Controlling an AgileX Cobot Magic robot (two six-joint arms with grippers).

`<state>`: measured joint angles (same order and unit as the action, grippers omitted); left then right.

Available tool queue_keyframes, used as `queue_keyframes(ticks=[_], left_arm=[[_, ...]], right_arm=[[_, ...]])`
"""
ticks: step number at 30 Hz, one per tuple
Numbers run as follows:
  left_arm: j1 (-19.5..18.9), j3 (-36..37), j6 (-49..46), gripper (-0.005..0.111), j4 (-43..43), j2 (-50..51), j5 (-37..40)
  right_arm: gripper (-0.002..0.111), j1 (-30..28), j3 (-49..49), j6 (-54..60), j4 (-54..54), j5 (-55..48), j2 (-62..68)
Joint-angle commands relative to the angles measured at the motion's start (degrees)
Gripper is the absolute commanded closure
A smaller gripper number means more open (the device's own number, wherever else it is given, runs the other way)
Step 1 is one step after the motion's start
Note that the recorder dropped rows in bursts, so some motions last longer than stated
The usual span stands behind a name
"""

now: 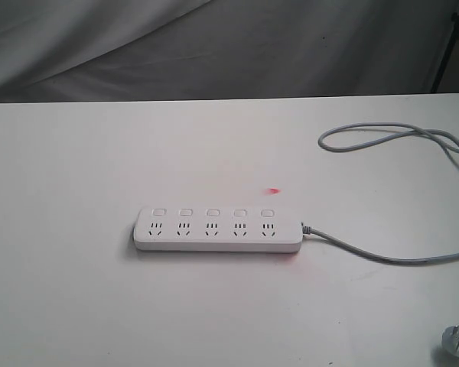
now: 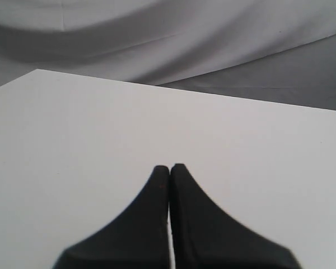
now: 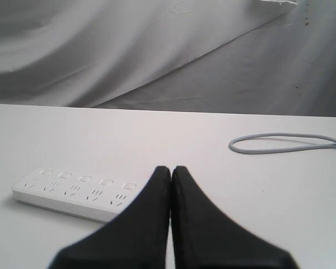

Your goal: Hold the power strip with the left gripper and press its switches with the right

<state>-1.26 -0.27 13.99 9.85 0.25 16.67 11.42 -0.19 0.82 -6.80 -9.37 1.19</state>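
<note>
Exterior view: the strip (image 1: 218, 229), smooth white plastic with rounded ends, is seen lying flat mid-counter (image 1: 61, 153). Its long axis runs along the near edge, with the cord (image 1: 382, 256) end toward the right edge. Rounded-square switches (image 1: 213, 212) are lined along its far side. Black tapered fingers of the left gripper (image 2: 169, 168) are pressed together over bare counter; those of the right gripper (image 3: 171, 168) likewise, apart from the strip.

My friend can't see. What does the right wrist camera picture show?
The right gripper, its black jaws shut together, is over a white table. Close by lies a white power strip with five sockets and a row of five switches. Farther off a grey cord loops on the table, with grey cloth behind.
</note>
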Motion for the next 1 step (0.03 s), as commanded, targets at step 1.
queue_keyframes(ticks=[1], left_arm=[[-0.15, 0.27, 0.08, 0.106, 0.00, -0.25, -0.16]], right_arm=[[0.108, -0.06, 0.19, 0.01, 0.76, 0.03, -0.33]])
